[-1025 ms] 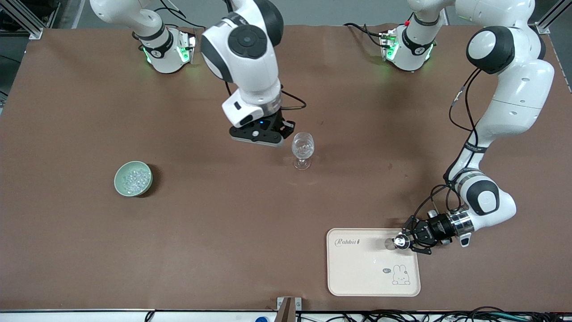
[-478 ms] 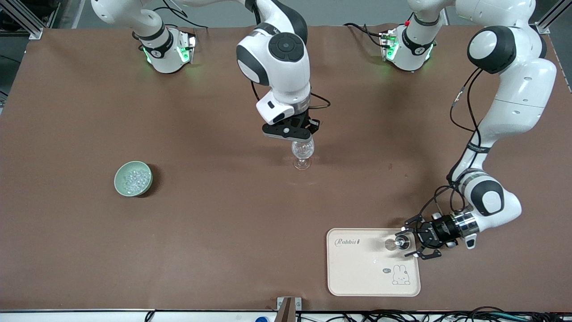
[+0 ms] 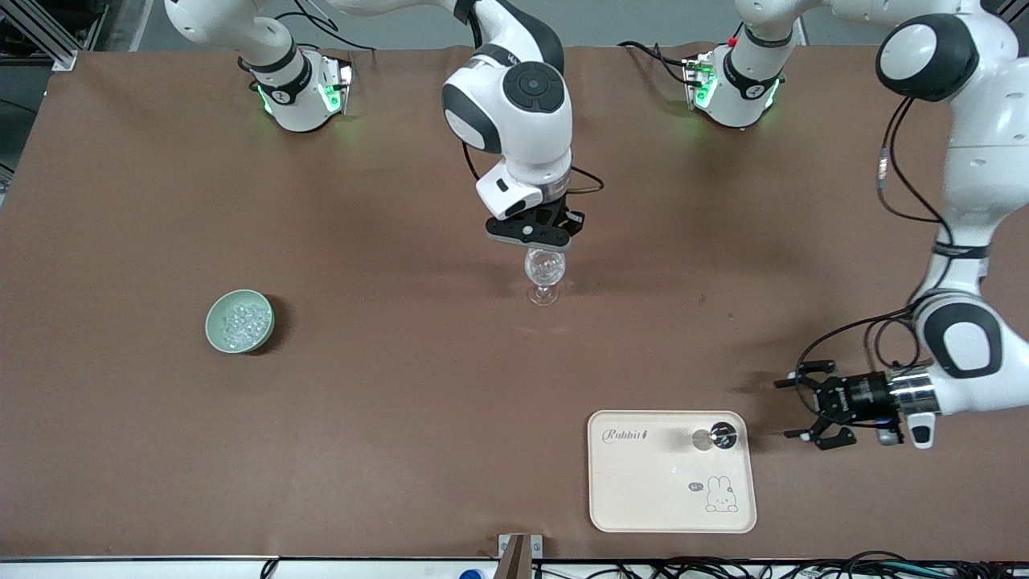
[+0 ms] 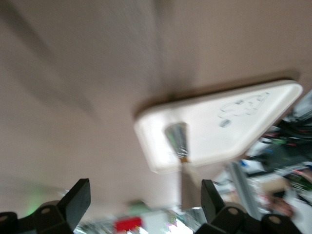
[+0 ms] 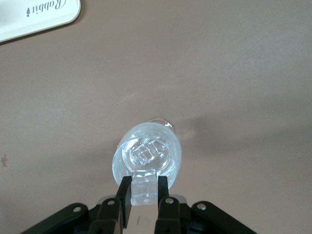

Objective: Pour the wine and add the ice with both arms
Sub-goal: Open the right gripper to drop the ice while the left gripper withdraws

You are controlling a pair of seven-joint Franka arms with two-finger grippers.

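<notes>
Since a second ago, we see the left gripper has backed off the cream tray, jaws spread and empty, above bare brown counter toward the left arm's end. We see the right gripper has swung over the stemmed glass at mid-counter, jaws pinching an ice lump. Remaining ice fills the green bowl toward the right arm's end. A small metal jigger stands on the tray.

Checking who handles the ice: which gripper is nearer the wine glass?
Right. The right gripper is directly over the wine glass, pinching an ice cube; the left gripper is beside the tray.
</notes>
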